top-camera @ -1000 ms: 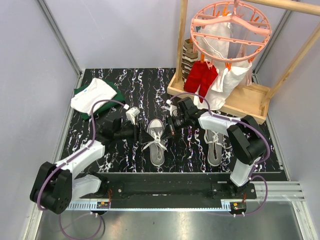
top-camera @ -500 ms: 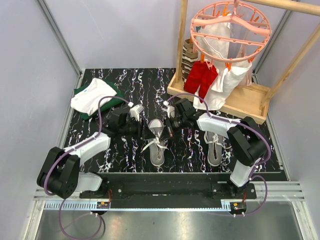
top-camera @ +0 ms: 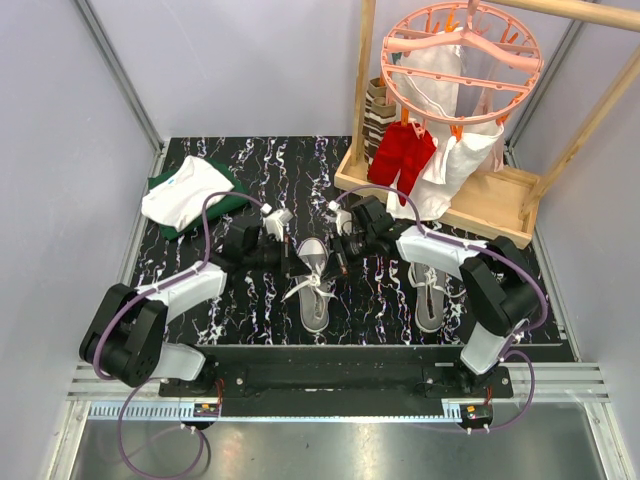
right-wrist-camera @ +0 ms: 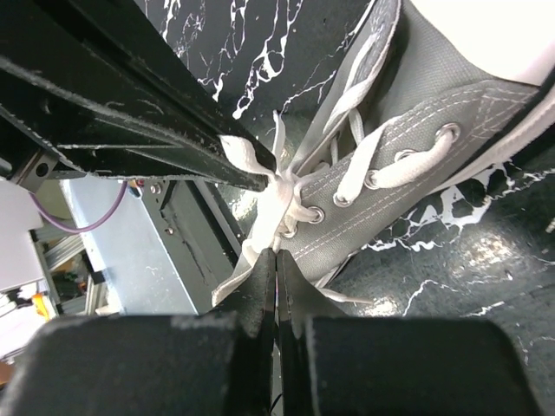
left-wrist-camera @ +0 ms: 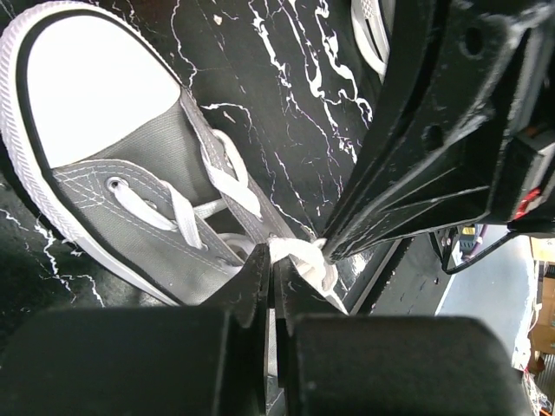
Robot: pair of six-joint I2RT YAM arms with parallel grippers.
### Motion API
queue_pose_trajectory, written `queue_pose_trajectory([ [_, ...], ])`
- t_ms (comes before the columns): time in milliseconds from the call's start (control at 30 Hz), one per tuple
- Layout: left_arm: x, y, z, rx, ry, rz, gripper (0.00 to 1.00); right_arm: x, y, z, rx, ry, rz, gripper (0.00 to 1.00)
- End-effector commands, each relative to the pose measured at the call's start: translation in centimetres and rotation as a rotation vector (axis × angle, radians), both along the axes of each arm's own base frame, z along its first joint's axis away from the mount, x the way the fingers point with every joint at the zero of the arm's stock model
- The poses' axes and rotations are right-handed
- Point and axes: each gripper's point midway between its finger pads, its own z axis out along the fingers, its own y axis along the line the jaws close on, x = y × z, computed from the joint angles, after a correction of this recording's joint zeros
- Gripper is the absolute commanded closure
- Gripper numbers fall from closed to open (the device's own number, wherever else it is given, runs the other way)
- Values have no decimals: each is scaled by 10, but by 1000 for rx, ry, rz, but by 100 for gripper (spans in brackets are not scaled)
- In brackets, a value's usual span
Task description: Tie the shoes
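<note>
Where it lies mid-way across the table (top-camera: 250, 160), the shoe (top-camera: 314, 300) has its long axis running near to far, toe toward the far edge. Left gripper (top-camera: 289, 262) and right gripper (top-camera: 342, 262) flank it, each clenched on a white lace (left-wrist-camera: 297, 253). The second shoe (top-camera: 430, 305) lies parallel, further right.

The grey shoe (left-wrist-camera: 130, 186) is matt woven canvas with raised stitching; its toe cap (left-wrist-camera: 95, 95) is smooth white rubber (faintly satin). Flat white cloth laces (right-wrist-camera: 381, 173) pass through metal eyelets (right-wrist-camera: 447, 132). The table (top-camera: 250, 160) shows a glossy black, white-veined finish. The rack (top-camera: 505, 190) is bare pale wood, the ring hanger (top-camera: 460, 45) pink plastic.
</note>
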Motion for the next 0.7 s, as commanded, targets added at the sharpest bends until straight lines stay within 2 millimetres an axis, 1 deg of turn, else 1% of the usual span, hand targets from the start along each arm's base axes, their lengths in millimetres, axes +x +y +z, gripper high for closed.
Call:
queue_pose_trajectory([
  [0,11,2,15,-12,-87,21,100,1,-3,18,7,-79,0,100],
  [167,12,14,9,18,-90,41,100,-2,-9,13,-16,-83,-2,100],
  [300,12,19,8,31,-91,45,100,-4,-14,8,-36,-80,-5,100],
  [467,12,24,7,45,-97,46,100,-6,-22,1,-64,-80,-14,100],
  [667,13,28,5,45,-97,52,100,-8,-34,0,-82,-78,-27,100],
])
